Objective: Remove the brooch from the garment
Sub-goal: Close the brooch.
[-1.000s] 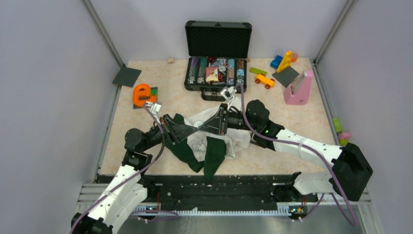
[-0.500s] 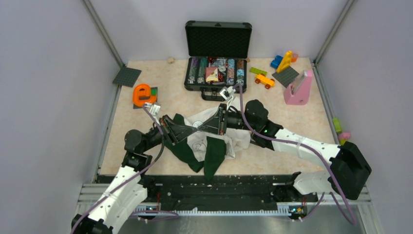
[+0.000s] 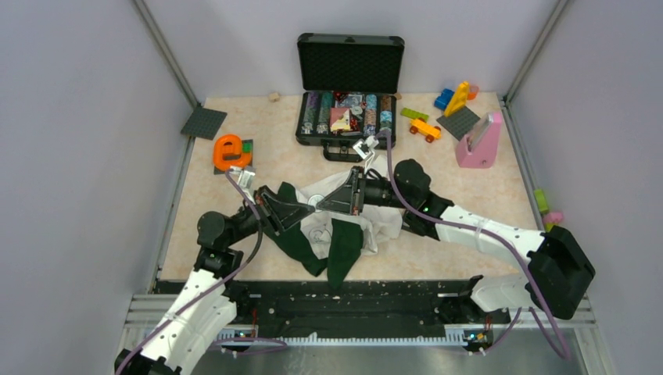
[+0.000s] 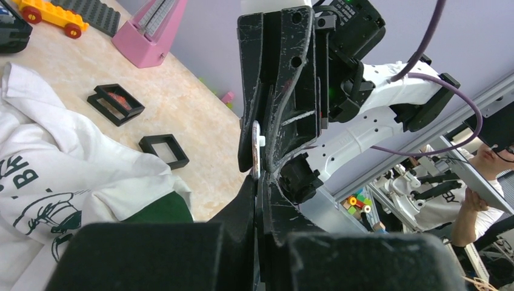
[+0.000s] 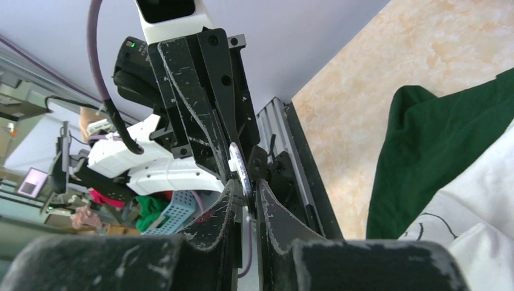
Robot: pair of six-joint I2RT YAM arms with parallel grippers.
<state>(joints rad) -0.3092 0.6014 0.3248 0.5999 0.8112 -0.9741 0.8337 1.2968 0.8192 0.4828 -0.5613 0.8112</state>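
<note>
The left claw [image 4: 257,182] fills the bottom of the frame, its fingers pressed together. The right claw [image 4: 259,162] points down at it tip to tip, pinching a thin pale disc [image 4: 256,147] seen edge-on. On the desk [image 4: 182,109] to the left lie a white garment [image 4: 60,163] with green print, two black square frames [image 4: 115,103], a pink wedge [image 4: 151,36] and a yellow toy car [image 4: 48,15].

light: bright, even | shadows: soft, faint | focus: top view sharp; wrist-view foregrounds blurred
</note>
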